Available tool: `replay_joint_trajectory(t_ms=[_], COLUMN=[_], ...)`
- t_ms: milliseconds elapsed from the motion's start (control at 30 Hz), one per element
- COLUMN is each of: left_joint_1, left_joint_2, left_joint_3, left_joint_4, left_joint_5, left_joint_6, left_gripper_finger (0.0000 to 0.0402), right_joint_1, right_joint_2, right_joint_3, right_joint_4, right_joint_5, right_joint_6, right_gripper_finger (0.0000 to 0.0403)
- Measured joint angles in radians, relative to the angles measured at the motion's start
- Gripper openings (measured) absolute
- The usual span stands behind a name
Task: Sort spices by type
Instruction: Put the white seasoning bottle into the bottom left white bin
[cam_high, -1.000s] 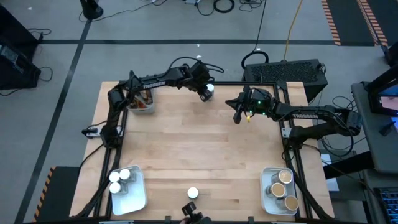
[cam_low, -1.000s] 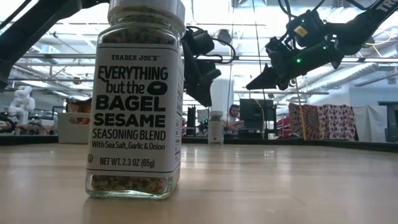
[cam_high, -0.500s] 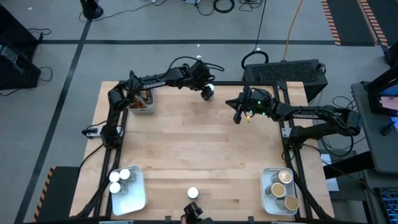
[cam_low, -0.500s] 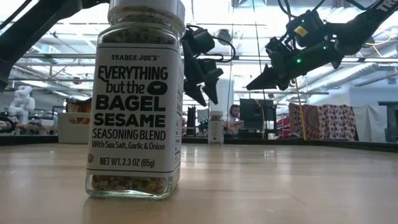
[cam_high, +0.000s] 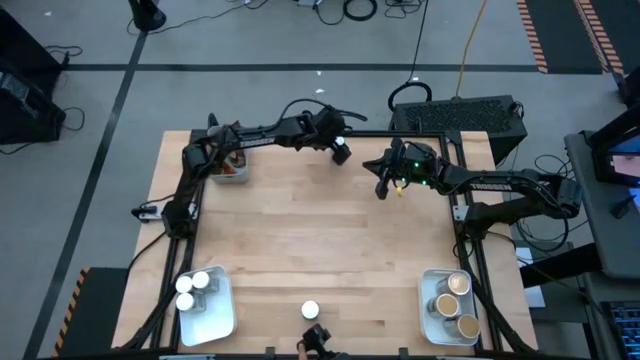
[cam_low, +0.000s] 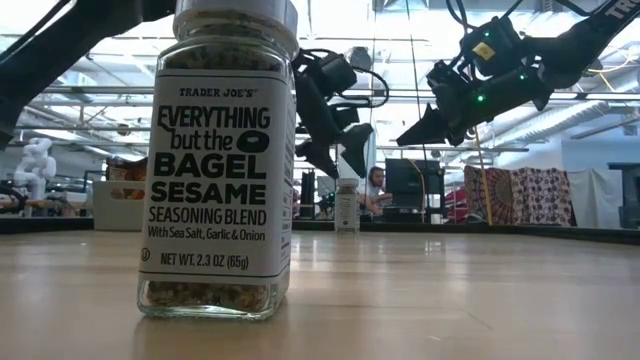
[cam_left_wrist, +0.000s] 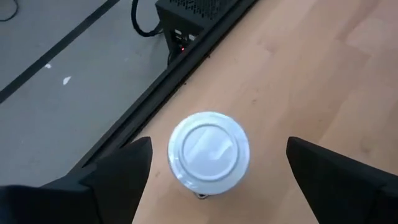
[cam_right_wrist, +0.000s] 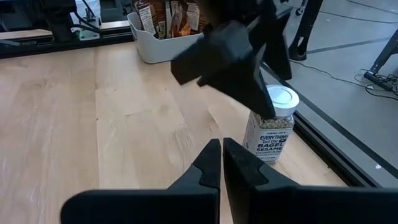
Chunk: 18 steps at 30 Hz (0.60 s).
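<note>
A white-lidded spice jar (cam_left_wrist: 208, 149) stands upright on its base at the table's far edge (cam_right_wrist: 272, 127). My left gripper (cam_left_wrist: 219, 144) hovers open just above it, one finger on either side of the lid, touching nothing (cam_low: 342, 160). My right gripper (cam_high: 381, 187) hangs shut and empty in the air to the right of that jar (cam_low: 408, 134). Another white-lidded jar (cam_high: 310, 310) stands at the near edge, close before the low camera (cam_low: 218, 160).
A near-left tray (cam_high: 207, 312) holds white-lidded jars. A near-right tray (cam_high: 433, 312) holds tan-lidded jars. A far-left tray (cam_high: 231, 172) holds dark sachets. The wooden middle of the table lies bare. A black case (cam_high: 458, 118) sits beyond the far edge.
My left gripper has opened wide and shifted a little toward the table's right edge, coming over the jar at the far edge. That jar has stayed upright in place. My right gripper has kept still.
</note>
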Motion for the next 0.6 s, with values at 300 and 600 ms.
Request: replay_joint_trajectory(t_ms=[300,600], left_joint_1=[0.001,0.0], left_joint_2=[0.051,0.081], left_joint_3=[0.001,0.001], left_joint_4=[0.071,0.068], left_joint_5=[-0.038,-0.033], left_joint_6=[0.0,-0.001], left_gripper_finger=[0.0373,0.0372], right_joint_1=[0.0,-0.003], right_joint_2=[0.0,0.0], right_joint_3=[0.0,0.0], right_joint_4=[-0.004,-0.009], right_joint_5=[0.0,0.001], right_joint_6=[-0.003,-0.01], right_gripper_finger=[0.0,0.0])
